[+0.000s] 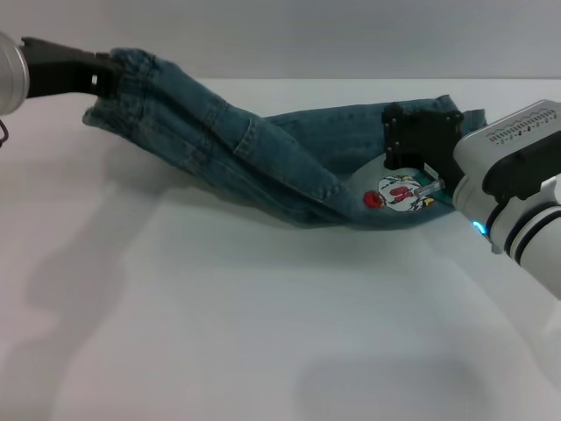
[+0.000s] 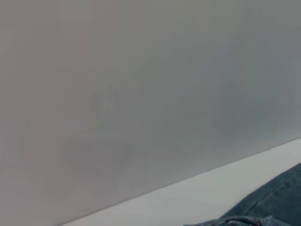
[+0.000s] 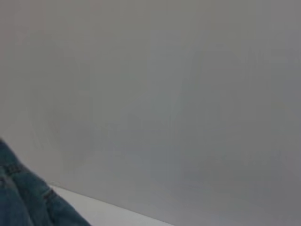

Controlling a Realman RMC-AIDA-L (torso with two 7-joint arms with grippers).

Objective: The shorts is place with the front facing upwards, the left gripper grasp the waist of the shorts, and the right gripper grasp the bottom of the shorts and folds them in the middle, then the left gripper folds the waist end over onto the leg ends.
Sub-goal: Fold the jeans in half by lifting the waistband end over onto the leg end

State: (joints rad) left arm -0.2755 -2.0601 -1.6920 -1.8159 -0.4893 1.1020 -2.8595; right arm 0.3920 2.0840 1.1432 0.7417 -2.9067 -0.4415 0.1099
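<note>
the near part of the white table (image 1: 219, 333) is open; the shorts (image 1: 263, 158) stretch across the far part between both grippers.

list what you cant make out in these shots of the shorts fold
- Left hand, head view: its fingertips are buried in the waist, so the grip itself is hidden.
- Right hand, head view: its black body covers the bottom of the shorts.
- Both wrist views: mostly blank wall, only a corner of the shorts, no fingers.
- Cartoon patch: too small to read.
</note>
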